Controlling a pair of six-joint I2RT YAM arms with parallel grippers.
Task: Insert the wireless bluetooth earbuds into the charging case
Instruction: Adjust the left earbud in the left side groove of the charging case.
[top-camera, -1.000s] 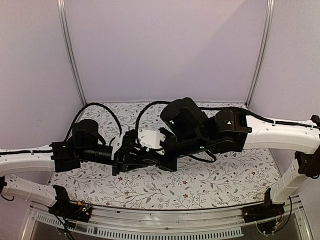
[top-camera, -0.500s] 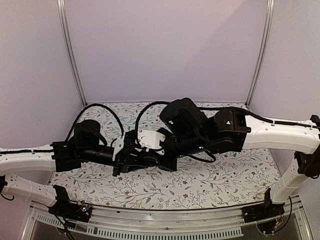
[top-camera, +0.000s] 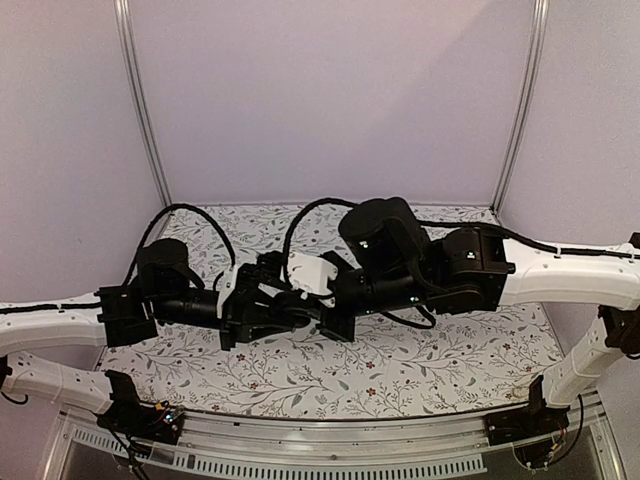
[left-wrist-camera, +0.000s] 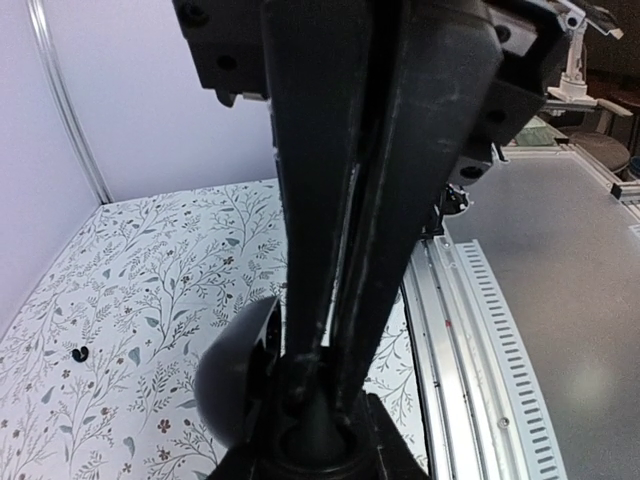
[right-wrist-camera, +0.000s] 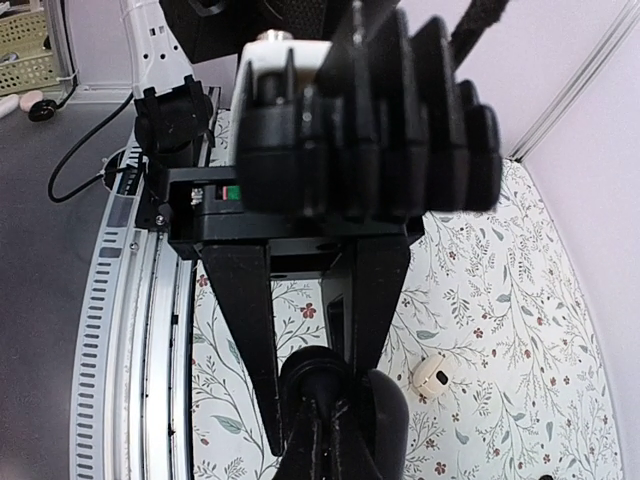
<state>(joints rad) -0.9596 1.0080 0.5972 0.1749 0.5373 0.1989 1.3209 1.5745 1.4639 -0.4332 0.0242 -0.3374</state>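
Backdrop: pale lilac walls are closing in a table under a floral cloth, and you are working both arms together over its middle.
Loose earbud: a tiny black piece, most likely one of the buds, is lying on the cloth in the left wrist view, well apart from both grippers.
Second earbud: it is not showing in any view, so you cannot place it.
Charging case: a black rounded body, which I am taking for the case, is sitting up off the cloth between the left fingers.
Left gripper: its fingers are standing a little apart and appear to be clamping the case from both sides.
Right gripper: its jaws are pressed fully together, with the tips meeting the case. Whether a bud is pinched there is hidden.
Stray item: a small white rounded piece is resting on the cloth near the meeting grippers.
Progress: you are sitting at about the middle of the job at best. The case is being held up and presented. One bud may be going in, unseen. The loose one is waiting to be fetched and seated.
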